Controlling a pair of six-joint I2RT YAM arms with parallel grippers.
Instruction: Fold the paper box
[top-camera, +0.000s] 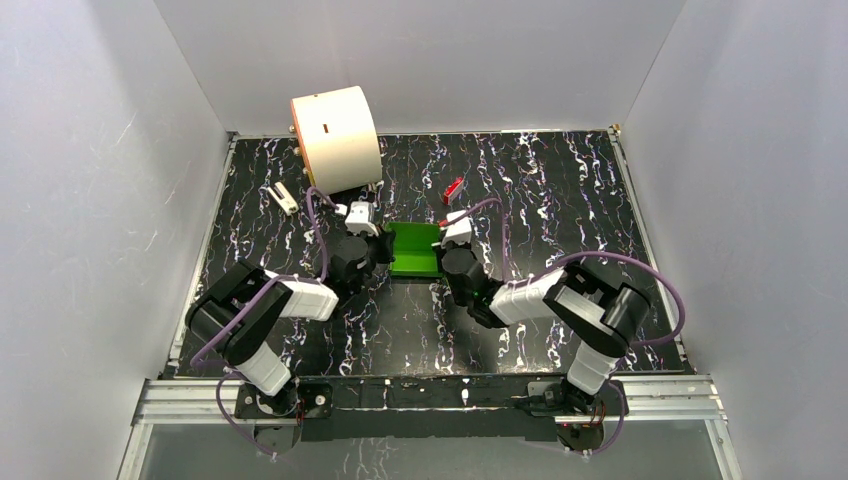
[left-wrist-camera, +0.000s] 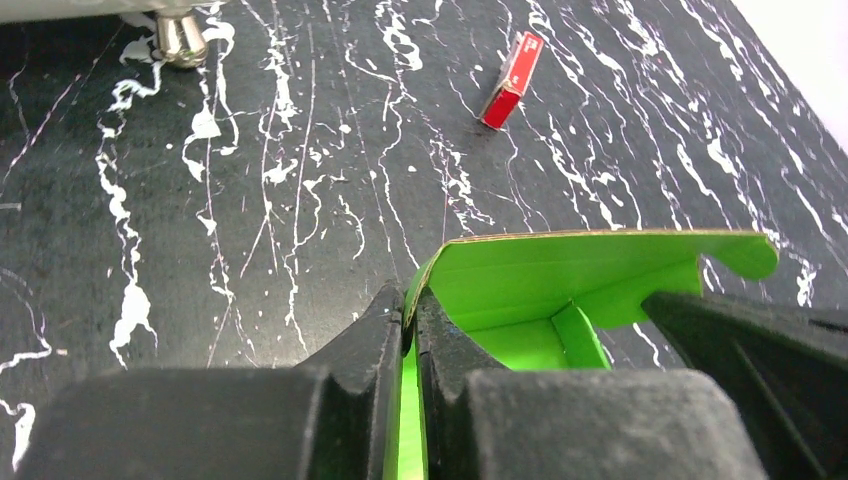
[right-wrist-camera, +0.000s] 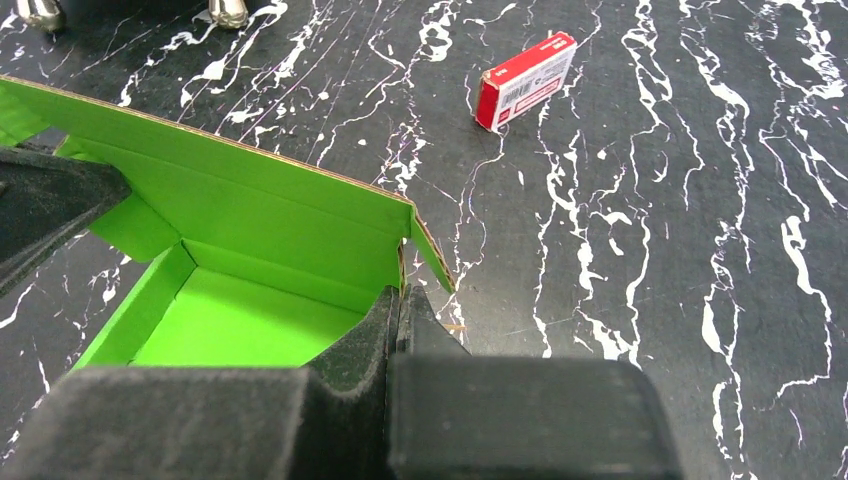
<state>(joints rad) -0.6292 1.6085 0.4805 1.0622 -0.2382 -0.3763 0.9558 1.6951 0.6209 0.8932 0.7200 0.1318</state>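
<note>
You are looking down at a table (top-camera: 560, 200) with a black top. White and pale purple streaks run all over it, like marble. Three plain walls stand close around it: a back wall (top-camera: 430, 60), a left wall (top-camera: 90, 200) and a right wall (top-camera: 760, 200). They are pale grey and bare. Along the near edge of the table you see a silver metal rail (top-camera: 670, 395). Below the rail lies a shiny grey panel (top-camera: 430, 455). The light is soft and even.
</note>
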